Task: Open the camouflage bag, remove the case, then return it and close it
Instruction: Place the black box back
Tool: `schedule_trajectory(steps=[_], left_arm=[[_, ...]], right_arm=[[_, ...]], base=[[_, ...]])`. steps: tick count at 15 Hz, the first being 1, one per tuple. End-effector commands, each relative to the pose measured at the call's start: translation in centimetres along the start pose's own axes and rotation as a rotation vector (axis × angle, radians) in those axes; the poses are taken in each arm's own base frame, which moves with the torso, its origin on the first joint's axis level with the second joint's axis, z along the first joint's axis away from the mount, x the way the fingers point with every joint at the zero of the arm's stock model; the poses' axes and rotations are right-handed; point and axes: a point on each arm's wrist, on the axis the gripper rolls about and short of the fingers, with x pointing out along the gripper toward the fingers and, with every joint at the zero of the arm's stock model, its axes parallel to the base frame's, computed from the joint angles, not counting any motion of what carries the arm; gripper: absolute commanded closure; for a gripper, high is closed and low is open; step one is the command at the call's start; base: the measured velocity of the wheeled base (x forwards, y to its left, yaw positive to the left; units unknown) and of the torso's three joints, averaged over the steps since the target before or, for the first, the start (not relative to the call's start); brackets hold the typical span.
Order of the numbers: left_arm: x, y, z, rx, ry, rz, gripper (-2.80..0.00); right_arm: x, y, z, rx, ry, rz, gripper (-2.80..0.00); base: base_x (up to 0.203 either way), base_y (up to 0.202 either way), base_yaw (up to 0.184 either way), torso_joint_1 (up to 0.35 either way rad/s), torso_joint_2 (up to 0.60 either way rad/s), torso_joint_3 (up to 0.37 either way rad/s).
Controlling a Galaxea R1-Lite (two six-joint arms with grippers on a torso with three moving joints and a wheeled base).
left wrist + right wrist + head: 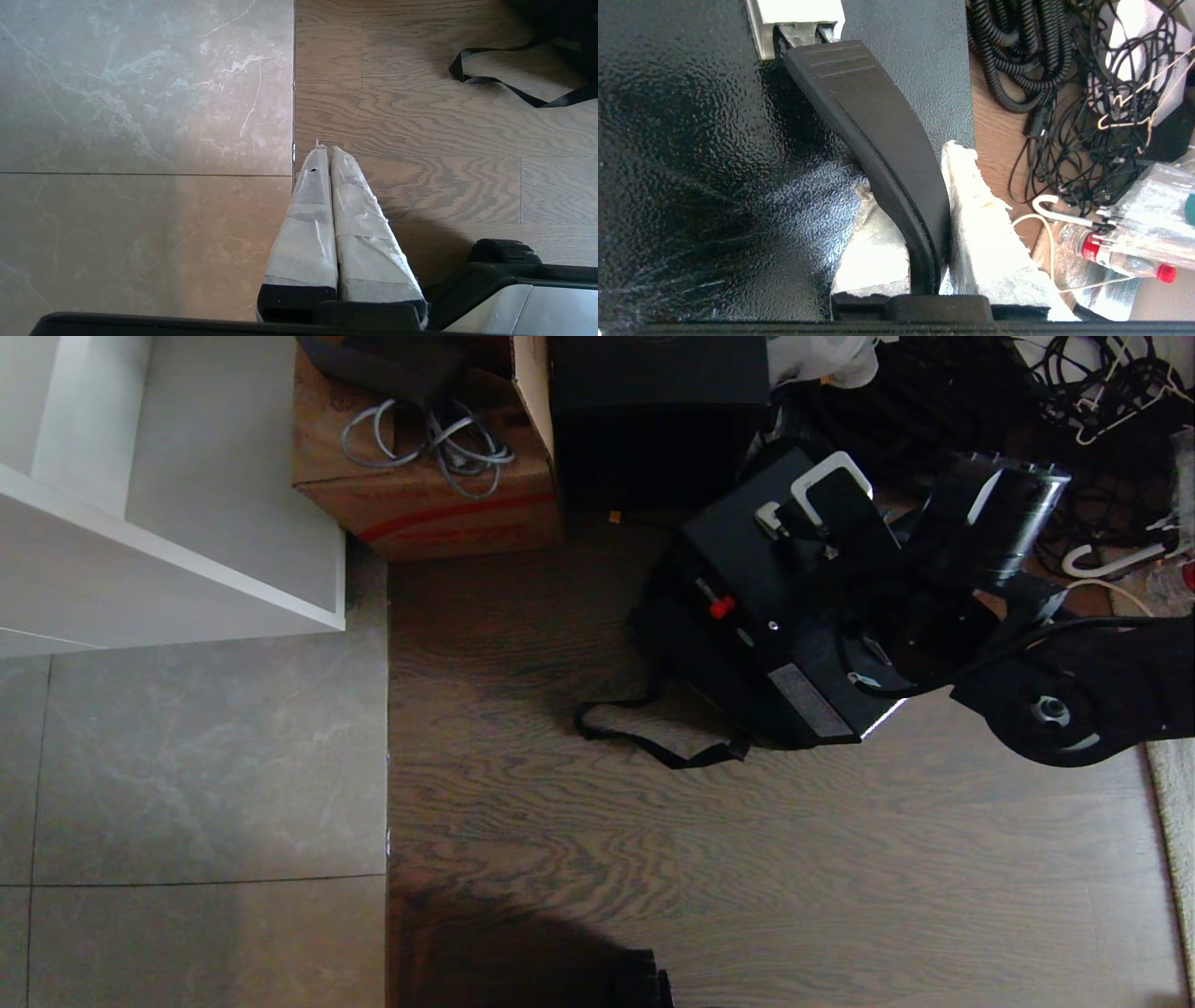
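The black case (747, 551) hangs tilted over the wooden floor, its red knob (721, 608) and grey label (810, 700) facing me. My right gripper (873, 537) is shut on the case's black handle (878, 107), with one taped finger on each side; a silver end bracket (798, 14) shows beyond. Dark fabric of the camouflage bag (658, 630) lies under and to the left of the case, mostly hidden. Its black strap (653, 751) trails on the floor and also shows in the left wrist view, strap (495, 84). My left gripper (325, 150) is parked, shut and empty, over the floor.
A brown cardboard box (420, 495) with grey cables and a taller black box (653, 420) stand behind the case. A white cabinet (168, 504) is at the left. Tangled black cables (1064, 93) and a red-capped bottle (1120, 247) lie at the right.
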Motion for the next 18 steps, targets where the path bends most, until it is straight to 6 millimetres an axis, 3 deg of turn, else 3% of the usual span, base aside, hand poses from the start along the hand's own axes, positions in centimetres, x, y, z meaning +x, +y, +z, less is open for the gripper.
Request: schedule_trajectory(steps=[1,10,18], left_arm=[[0.0,0.0,0.0,0.0,-0.001,0.0,0.0],[0.0,0.0,0.0,0.0,0.0,0.001,0.0],[0.0,0.0,0.0,0.0,-0.002,0.001,0.0]], right_arm=[[-0.1,-0.3,0.2,-0.002,0.0,-0.006,0.0],[-1.1,-1.1,-0.2,-0.021,0.002,0.026,0.0],[-0.3,1.1,-1.4,-0.05,0.028,0.054,0.0]], base=[[0.0,0.0,0.0,0.0,0.0,0.0],[0.0,0.0,0.0,0.0,0.0,0.0],[0.0,0.0,0.0,0.0,0.0,0.0]])
